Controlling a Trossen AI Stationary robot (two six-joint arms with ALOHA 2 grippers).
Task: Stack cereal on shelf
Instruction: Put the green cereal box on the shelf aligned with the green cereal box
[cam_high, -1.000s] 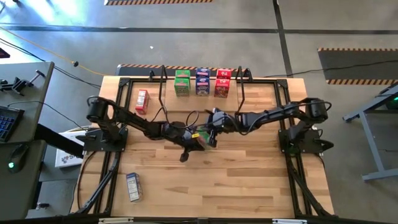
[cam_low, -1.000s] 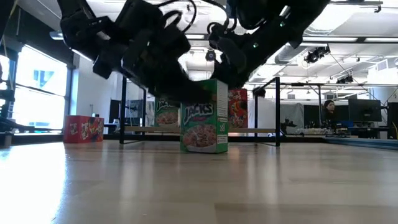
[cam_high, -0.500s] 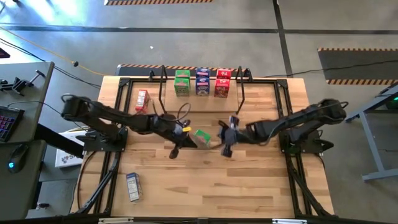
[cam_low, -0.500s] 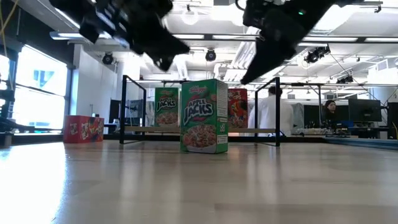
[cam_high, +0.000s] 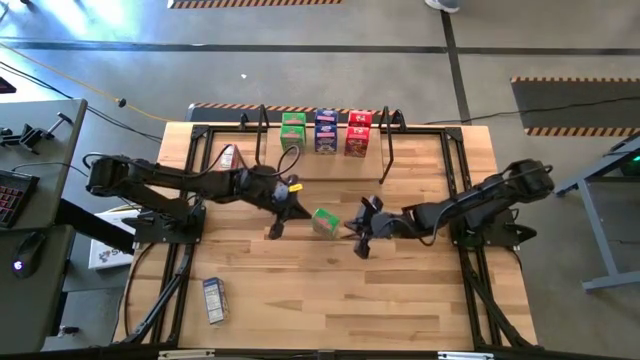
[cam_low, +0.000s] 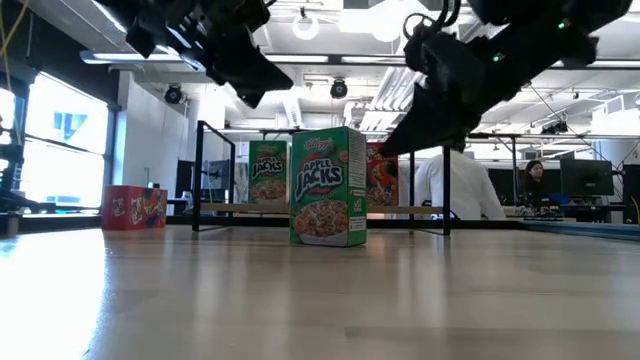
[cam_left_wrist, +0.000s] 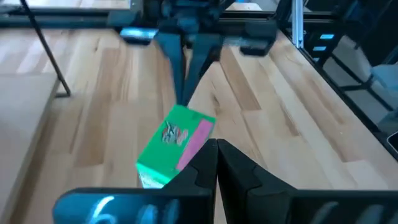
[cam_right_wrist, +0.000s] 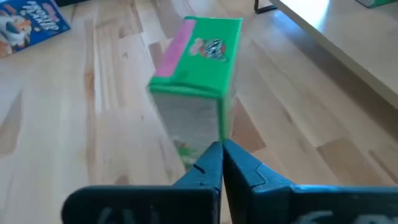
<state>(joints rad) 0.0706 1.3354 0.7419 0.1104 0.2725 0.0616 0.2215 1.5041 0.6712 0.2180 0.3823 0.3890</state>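
Note:
A green cereal box (cam_high: 325, 221) (cam_low: 328, 186) stands upright on its bottom end on the tabletop, mid-table, touched by nothing. My left gripper (cam_high: 298, 207) (cam_low: 275, 82) hangs shut, up and to the box's left. My right gripper (cam_high: 352, 230) (cam_low: 395, 140) is shut too, just right of the box and above the table. Each wrist view shows the box (cam_left_wrist: 177, 146) (cam_right_wrist: 196, 81) beyond shut fingertips. The shelf (cam_high: 320, 158) at the far edge carries a green (cam_high: 293, 132), a blue (cam_high: 326, 130) and a red box (cam_high: 358, 132), side by side.
A red box (cam_high: 228, 155) lies on its side left of the shelf, partly behind my left arm. A blue-and-white box (cam_high: 213, 300) lies flat near the front left corner. Black hoop frames (cam_high: 385, 140) rise at both shelf ends. A person in white (cam_low: 455, 190) stands beyond the table.
Both grippers, close against the green box a second ago, have drawn away from it: the left up and toward the table's left edge, the right toward the right edge. The box stays upright where it was.

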